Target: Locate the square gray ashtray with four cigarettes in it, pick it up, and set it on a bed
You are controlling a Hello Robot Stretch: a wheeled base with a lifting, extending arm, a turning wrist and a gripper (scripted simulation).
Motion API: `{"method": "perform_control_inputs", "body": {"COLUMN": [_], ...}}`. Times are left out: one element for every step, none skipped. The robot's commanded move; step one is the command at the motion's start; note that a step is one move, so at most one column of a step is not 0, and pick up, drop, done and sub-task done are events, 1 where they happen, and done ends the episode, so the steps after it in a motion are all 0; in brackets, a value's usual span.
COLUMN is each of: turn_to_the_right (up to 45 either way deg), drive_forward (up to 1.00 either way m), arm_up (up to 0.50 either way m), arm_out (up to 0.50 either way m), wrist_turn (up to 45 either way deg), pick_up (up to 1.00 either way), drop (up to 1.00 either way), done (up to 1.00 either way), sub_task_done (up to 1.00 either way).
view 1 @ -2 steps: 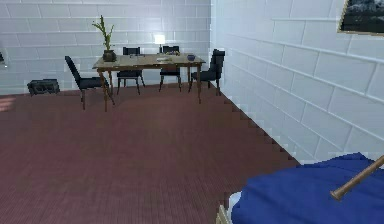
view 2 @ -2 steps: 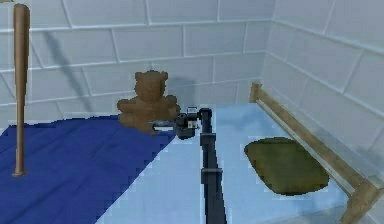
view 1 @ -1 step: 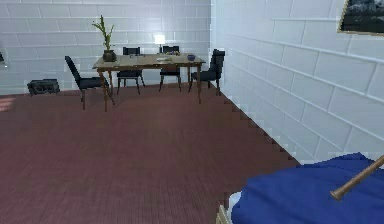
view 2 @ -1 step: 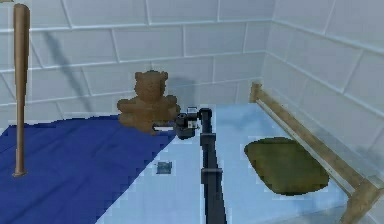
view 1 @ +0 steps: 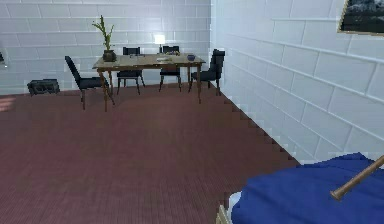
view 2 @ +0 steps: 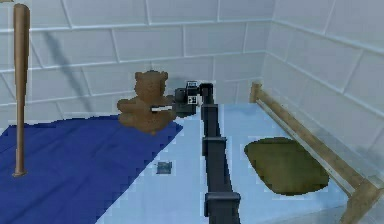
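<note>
Gripper (view 2: 166, 107) is observed at the far end of the arm (view 2: 212, 150), which lies out over the bed (view 2: 168, 205). Its fingers are seen against a brown teddy bear (view 2: 143, 100) seated on the bed directly behind them. Whether anything is held cannot be told, and the set of the fingers cannot be determined.

A white brick wall (view 2: 150, 40) is recorded beyond the gripper, just past the bear. A red-brown floor (view 1: 130, 150) is noted in the forward view, well apart from the gripper. A blue blanket (view 2: 60, 160) is spread over the bed to the arm side view's left of the gripper and nearer the robot. A wooden bed rail (view 2: 300, 125) is seen well to the gripper's other side. A wooden table (view 1: 150, 62) ringed by dark chairs (view 1: 85, 78) is noted across the floor, far from the gripper, with a potted plant (view 1: 106, 38) standing on it. An olive pillow (view 2: 285, 165) is recorded between the arm and the rail. A wooden baseball bat (view 2: 20, 90) is stood upright at the blanket's far left.

A small grey square item (view 2: 164, 169), matching the ashtray in shape and colour, is found lying on the pale sheet, short of the gripper and just left of the arm. Cigarettes cannot be made out.
</note>
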Motion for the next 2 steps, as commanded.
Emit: {"method": "perform_control_inputs", "body": {"turn_to_the_right": [0.0, 0.0], "drive_forward": [0.0, 0.0], "arm_up": [0.0, 0.0], "arm_out": [-0.08, 0.0], "wrist_turn": [0.0, 0.0], "pick_up": [0.0, 0.0], "drop": [0.0, 0.0], "done": [0.0, 1.0], "sub_task_done": [0.0, 0.0]}}
